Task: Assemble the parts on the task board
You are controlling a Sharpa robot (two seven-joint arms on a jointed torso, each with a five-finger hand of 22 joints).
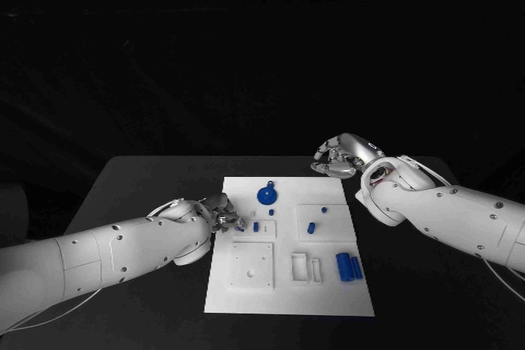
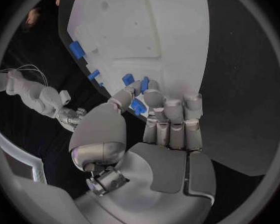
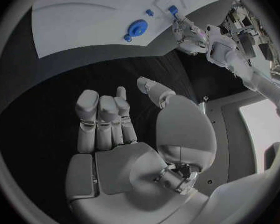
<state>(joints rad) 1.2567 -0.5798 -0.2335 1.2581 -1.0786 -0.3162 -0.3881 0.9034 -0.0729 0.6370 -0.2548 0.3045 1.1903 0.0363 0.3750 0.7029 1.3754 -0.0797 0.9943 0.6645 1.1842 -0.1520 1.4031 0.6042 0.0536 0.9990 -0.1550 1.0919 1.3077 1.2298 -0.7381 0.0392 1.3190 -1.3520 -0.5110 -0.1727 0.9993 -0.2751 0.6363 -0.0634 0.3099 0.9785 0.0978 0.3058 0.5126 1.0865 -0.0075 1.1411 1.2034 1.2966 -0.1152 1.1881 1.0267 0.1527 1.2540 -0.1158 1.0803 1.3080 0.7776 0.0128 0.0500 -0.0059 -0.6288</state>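
- One white task board (image 1: 287, 289) lies mid-bench.
- On it I count roughly six blue parts (image 1: 348, 266), one a round disc (image 1: 266, 194).
- Left hand (image 1: 223, 214) at the board's left edge pinches a small blue part (image 2: 137, 107).
- Right hand (image 1: 334, 156), fingers loosely curled, holds nothing beyond the board's far right corner.

The black table (image 1: 143, 183) fills the lower half of the head view, its far edge running across the middle of the frame. The white task board (image 1: 246, 297) lies flat at the centre of the table, reaching from mid-frame down toward the bottom edge.
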